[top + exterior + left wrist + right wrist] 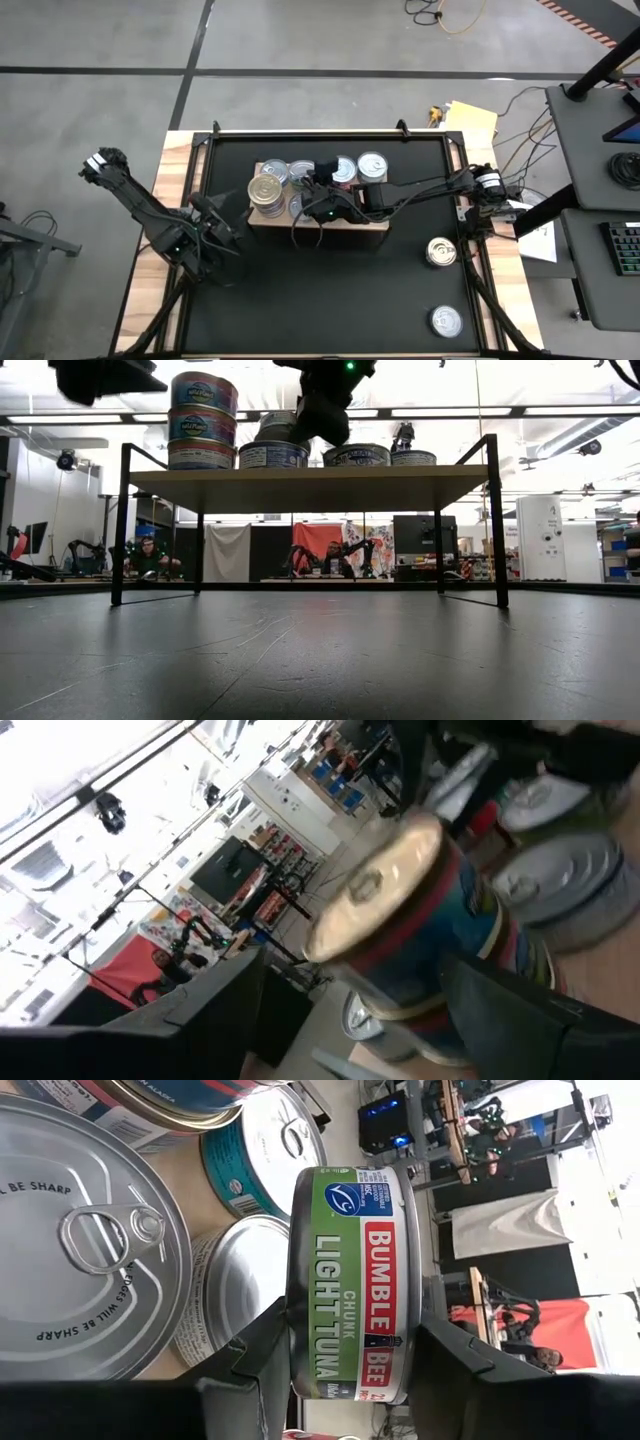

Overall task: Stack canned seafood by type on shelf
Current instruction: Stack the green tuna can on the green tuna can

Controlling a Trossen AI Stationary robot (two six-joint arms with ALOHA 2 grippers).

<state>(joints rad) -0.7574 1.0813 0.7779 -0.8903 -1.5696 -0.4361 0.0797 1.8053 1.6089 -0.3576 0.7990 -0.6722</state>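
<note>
Over the shelf (375, 228), the right claw (345, 1370) grips a tuna can (350, 1285) (label sideways) between its fingers.

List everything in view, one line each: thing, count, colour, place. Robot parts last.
Shelf: one, light wood top on black legs, middle of the mat.
Stacked cans: three, gold lid on top, red-and-blue labels, shelf's left end.
Other shelf cans: several, silver lids, exact count unclear, along the shelf's back.
Bumble Bee can: one, green-and-red label, held over the shelf.
Loose cans: two, one gold lid and one silver, on the mat's right side.
Mat: one, black, covering the table.
People: at least two, seated far behind the table.
Left gripper: open, just left of the stack.
Right gripper: shut on the Bumble Bee can.
</note>
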